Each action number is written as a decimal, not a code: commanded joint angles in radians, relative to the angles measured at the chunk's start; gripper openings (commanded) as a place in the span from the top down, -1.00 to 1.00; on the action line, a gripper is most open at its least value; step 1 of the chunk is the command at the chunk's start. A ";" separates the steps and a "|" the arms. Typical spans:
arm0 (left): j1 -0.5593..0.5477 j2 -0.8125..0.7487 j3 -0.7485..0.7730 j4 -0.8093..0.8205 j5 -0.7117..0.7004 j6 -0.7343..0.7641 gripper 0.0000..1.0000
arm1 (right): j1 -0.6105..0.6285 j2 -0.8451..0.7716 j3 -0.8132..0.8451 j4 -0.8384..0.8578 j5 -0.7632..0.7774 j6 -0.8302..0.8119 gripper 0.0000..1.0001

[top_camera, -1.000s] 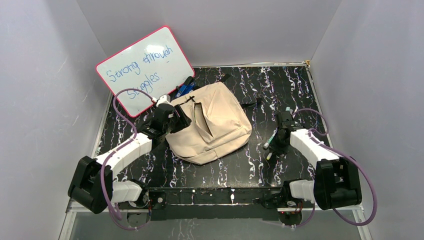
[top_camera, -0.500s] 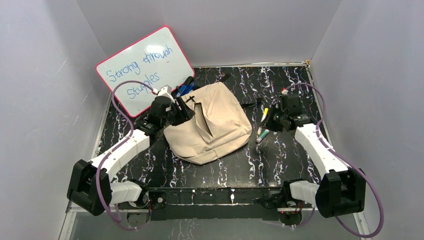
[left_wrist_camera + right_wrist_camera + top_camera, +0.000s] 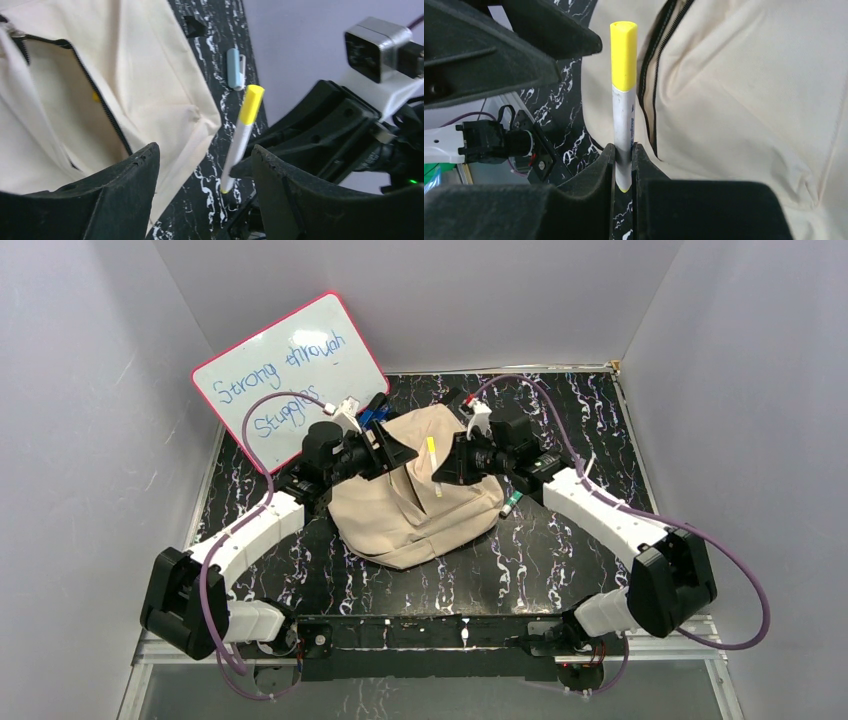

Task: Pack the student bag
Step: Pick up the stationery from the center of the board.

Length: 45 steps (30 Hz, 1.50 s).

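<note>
Pink-rimmed, the board (image 3: 290,380) leans in the back-left corner with blue handwriting on it. Just right of it, blue markers (image 3: 368,418) lie on the black marbled table (image 3: 570,420), touching the bag's far-left edge. My left gripper (image 3: 388,452) hangs over that same corner of the bag. Its wrist view shows the fingers (image 3: 105,200) released and spread wide, gripping nothing. The bag (image 3: 440,510) lies flat in the middle of the table, beige, with its dark zip (image 3: 100,95) open. A small yellow thing shows inside the opening, but I cannot tell what it is. Over the bag's upper middle, close to the open slit, stands the highlighter (image 3: 432,452), white-bodied, yellow cap up. My right gripper (image 3: 450,465) is clenched on its lower barrel, and the wrist view shows the fingers (image 3: 606,165) pinching it from both sides, the highlighter (image 3: 624,100) upright between them. The two grippers face each other across the opening, near but apart. Farther right, a pen (image 3: 511,504) lies on the table just beside the bag's right edge, under my right forearm.
</note>
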 commanded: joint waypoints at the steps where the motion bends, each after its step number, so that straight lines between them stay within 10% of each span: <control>1: 0.006 -0.010 -0.012 0.117 0.104 -0.052 -0.30 | 0.017 0.030 0.057 0.149 -0.077 -0.011 1.00; 17: 0.006 0.045 -0.023 0.154 0.126 -0.049 -0.12 | 0.052 0.091 0.080 0.268 -0.165 0.086 1.00; 32: 0.006 0.055 -0.018 0.161 0.129 -0.050 0.84 | 0.067 0.119 0.108 0.217 -0.089 0.056 0.92; 39: 0.006 0.048 -0.005 0.104 0.097 -0.031 1.00 | 0.068 0.125 0.136 0.177 -0.051 0.021 0.06; 45: 0.019 -0.002 0.068 -0.163 -0.175 0.094 1.00 | 0.089 0.126 0.164 0.082 0.054 -0.069 -0.14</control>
